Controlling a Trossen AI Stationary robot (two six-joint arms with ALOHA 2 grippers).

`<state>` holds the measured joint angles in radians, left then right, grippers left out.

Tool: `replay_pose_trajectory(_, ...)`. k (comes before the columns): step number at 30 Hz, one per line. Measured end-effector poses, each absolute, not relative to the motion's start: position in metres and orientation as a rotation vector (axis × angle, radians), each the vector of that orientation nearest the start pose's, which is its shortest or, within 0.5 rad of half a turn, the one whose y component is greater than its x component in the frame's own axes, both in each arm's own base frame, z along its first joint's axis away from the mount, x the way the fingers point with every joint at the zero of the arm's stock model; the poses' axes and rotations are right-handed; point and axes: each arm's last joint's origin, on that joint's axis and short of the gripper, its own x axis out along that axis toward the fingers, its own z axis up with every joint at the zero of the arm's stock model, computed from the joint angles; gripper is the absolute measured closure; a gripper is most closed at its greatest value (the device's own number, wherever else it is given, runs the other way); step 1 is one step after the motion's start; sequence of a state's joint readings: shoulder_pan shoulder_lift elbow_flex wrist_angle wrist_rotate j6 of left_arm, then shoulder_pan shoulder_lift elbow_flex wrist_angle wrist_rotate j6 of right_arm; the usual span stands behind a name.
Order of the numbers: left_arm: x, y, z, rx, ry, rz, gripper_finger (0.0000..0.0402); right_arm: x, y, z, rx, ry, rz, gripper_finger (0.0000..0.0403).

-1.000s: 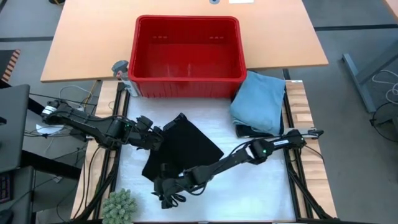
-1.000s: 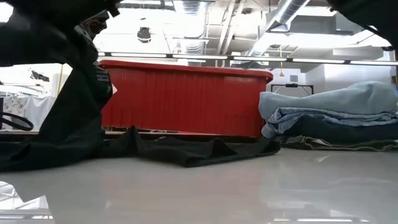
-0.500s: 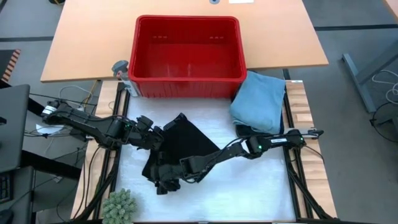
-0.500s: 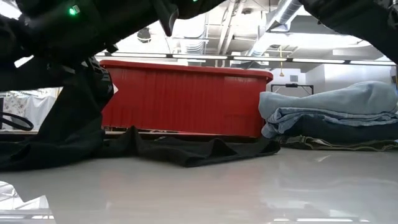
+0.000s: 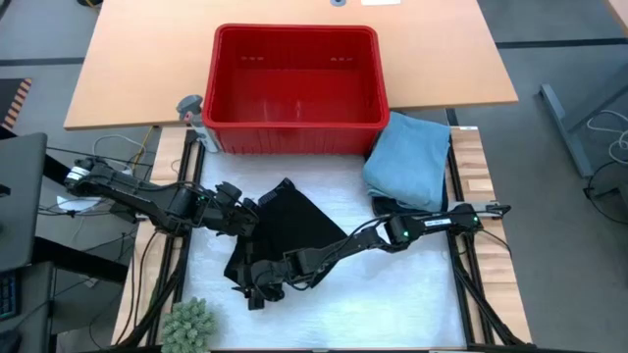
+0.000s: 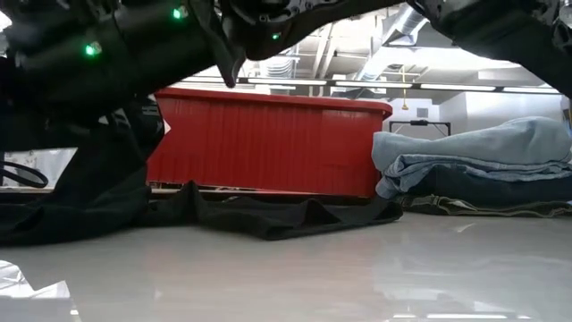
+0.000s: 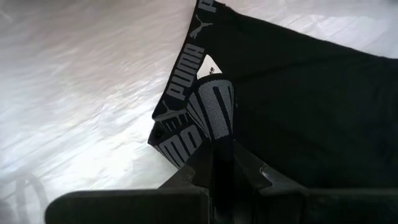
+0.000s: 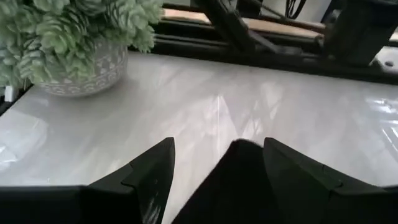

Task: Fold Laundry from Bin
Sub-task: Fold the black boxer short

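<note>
- Black garment lies partly on the white table top, its left part held up by the left gripper, near side of the red bin, left of centre; soft, dark, in loose folds on the table.
- Left wrist view shows its waistband: black with grey PUMA lettering, doubled over at the grip.
- Long axis runs diagonally, from the far corner near the bin down to the near-left; the far-right edge is a straight fold.
- Left gripper at the garment's left edge, fingers pressed together, clamped on the waistband.
- Right gripper at the garment's near-left corner, fingers spread apart with a black cloth tip between them, not pinched.
- Folded stack sits right of the bin: light blue on top, dark piece beneath.
- Bin interior looks bare, long side across the table.
- Potted plant at near-left corner.
</note>
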<state>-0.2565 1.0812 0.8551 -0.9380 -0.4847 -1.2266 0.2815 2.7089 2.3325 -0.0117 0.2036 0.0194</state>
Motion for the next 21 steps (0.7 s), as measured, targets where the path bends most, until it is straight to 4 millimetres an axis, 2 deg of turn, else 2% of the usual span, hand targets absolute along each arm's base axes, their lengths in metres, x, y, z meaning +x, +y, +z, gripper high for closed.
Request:
replay_pose_trajectory(14, 0.184, -0.034, 0.255, -0.688, 0.756, 0.810, 0.0391, 0.575, 0.160, 0.143, -0.077, 0.409, 0.067, 0.0133)
replay_pose_trajectory(21, 0.184, -0.034, 0.255, -0.688, 0.747, 0.817, 0.0391, 0.578, 0.161, 0.110, -0.056, 0.434, 0.083, 0.0133)
